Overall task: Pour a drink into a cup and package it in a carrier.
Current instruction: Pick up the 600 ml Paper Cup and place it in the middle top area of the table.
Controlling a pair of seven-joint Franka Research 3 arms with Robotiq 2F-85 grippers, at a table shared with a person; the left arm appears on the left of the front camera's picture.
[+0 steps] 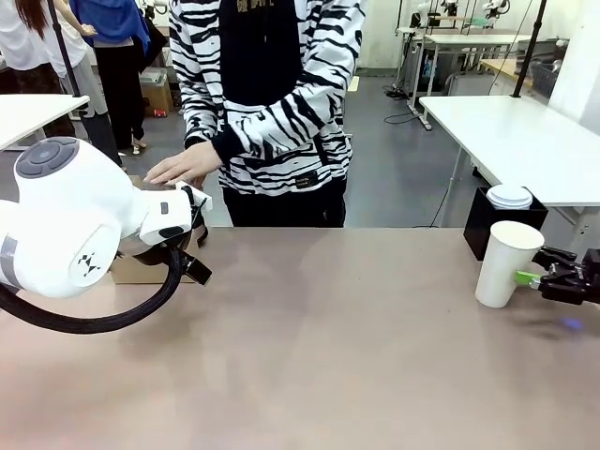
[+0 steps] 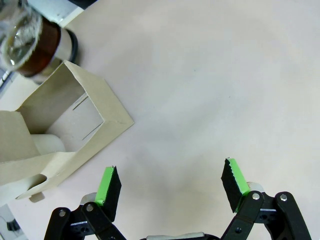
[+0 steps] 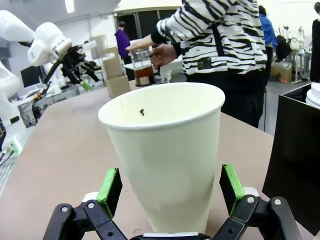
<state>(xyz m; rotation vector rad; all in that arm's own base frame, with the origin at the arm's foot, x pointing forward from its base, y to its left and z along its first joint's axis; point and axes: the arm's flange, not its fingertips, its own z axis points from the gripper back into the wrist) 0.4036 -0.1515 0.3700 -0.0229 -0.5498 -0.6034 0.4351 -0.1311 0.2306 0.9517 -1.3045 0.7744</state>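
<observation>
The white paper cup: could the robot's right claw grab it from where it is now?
Probably yes. The right claw is open, and the cup stands upright between its green pads with nothing else between them. The black box beside it looks clear of the claw.

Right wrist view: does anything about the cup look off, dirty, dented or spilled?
Only a small dark speck on the inner wall of the cup, just under the rim; I cannot tell what it is. Otherwise the cup stands upright and undented inside the open right claw, and the table looks dry.
</observation>
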